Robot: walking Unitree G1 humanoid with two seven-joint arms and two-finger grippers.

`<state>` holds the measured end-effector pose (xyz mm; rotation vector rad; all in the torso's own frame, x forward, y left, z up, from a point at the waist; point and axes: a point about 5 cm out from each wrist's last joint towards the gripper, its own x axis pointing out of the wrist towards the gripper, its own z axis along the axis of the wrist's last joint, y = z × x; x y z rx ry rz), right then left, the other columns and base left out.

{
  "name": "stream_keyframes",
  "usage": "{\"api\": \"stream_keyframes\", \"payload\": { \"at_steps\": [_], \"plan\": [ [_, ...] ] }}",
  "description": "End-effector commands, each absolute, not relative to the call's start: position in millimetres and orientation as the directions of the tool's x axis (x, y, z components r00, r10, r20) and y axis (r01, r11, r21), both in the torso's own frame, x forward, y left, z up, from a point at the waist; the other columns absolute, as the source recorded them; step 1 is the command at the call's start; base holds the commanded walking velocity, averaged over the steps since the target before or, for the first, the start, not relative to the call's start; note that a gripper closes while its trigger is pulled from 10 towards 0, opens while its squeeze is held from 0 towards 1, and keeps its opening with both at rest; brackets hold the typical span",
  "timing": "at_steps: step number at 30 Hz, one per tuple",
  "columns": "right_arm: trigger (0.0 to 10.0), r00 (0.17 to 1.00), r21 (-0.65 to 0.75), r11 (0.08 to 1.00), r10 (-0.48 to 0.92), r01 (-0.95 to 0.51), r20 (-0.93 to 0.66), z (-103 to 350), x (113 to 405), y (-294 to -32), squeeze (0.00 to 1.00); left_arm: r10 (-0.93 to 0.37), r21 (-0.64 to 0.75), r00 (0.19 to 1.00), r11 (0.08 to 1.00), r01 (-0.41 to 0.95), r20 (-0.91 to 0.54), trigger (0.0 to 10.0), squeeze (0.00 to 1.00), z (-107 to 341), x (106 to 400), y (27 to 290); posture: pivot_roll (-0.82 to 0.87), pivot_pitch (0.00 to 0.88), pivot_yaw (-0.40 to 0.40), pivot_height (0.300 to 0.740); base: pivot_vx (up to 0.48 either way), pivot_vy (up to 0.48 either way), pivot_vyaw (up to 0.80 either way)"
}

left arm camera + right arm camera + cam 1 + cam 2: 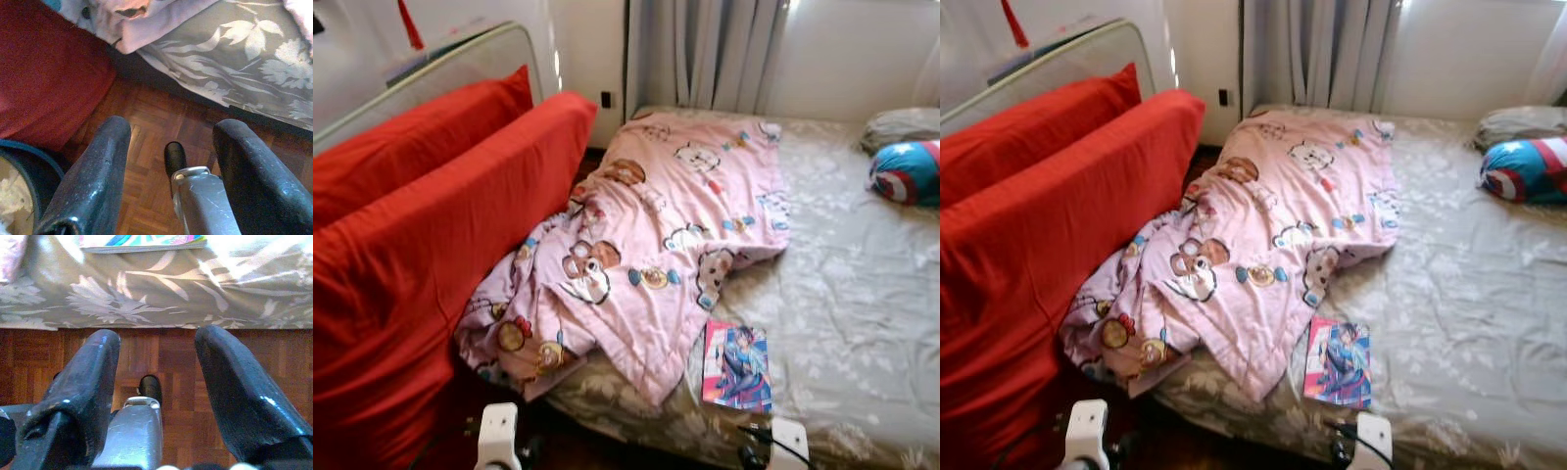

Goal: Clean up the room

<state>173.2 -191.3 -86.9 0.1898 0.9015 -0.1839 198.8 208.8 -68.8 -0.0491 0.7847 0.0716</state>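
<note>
While the robot stands at the foot of the bed, both arms hang low over the floor.

Landmark: the bed (862, 323), covered in a grey sheet with a pale leaf print.
Blanket: a pink blanket (651, 230) printed with cartoon bears lies crumpled across the bed's left half, one corner spilling off its near edge.
Book: a comic book (737, 366) with a blue-haired drawn figure on the cover lies flat near the bed's foot edge, just beside the blanket's lower corner.
Writing: the cover's lettering is too small and blurred to read.
Pillows: a blue, red and white star-shield pillow (907, 172) sits at the bed's far right, with a grey pillow (899, 125) just behind it.
Red cushions: two long red cushions (431, 245) stand on edge to the left of the bed.
Curtain: a grey curtain (710, 54) hangs beyond the head of the bed.
Left tool (171, 142): fingers spread wide, holding nothing, above parquet floor (151, 127) beside the bed's corner.
Right tool (156, 362): fingers spread wide, holding nothing, over the floor just below the bed's foot edge.
Left wrist view adds: a dark round bin (24, 176) with a blue rim beside the red cushion.
Right wrist view adds: the book's bottom edge lying on the sheet.
</note>
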Motion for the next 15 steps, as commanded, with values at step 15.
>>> {"api": "stream_keyframes", "payload": {
  "at_steps": [15],
  "plan": [
    [10.0,0.616,0.087,0.963,-0.093,0.257,-0.782,-85.9,174.5,-191.7,0.00,0.054,-0.021,0.694,0.995,-0.099,-0.718,10.0,0.00,-70.8,195.3,210.0,0.02,0.034,0.001,0.740,0.000,0.000,-0.46]
  ]
}}
